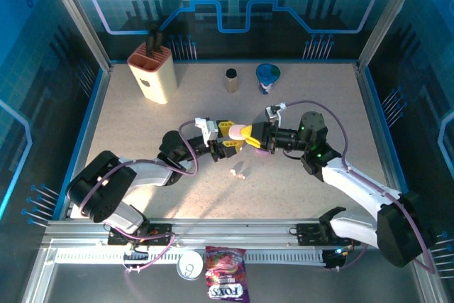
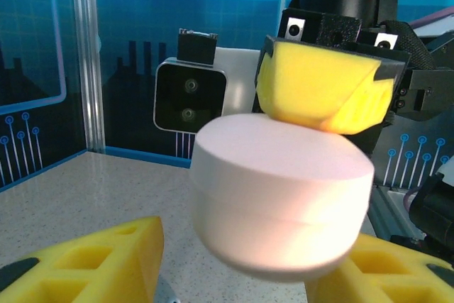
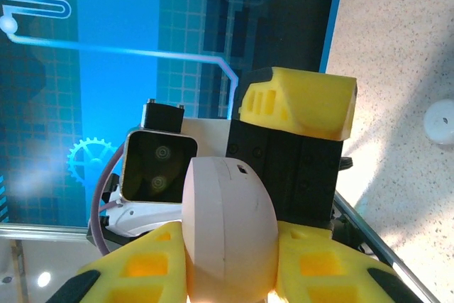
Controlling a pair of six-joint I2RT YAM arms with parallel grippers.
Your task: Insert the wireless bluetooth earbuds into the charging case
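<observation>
While the tiny earbuds [image 1: 237, 173] lie on the table [image 1: 142, 125], just near the spot where the two arms meet, the pink case [image 1: 245, 133] hangs in the air a little behind them. The earbuds look very light, hard and smooth, so I think they could slip or roll away. Pinching one gently across its thin stem seems best. The right pincer [image 1: 250, 135] is pinching the case. The left pincer [image 1: 230, 138] is spread around it, with a gap on one side.

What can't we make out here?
1. Earbuds, top external: too small to count or colour-check.
2. Pink case, left wrist: blurred, too near the lens.
3. Case contents: hidden by its closed shell.
4. Case's lower part, right wrist: cut by bottom edge.
</observation>
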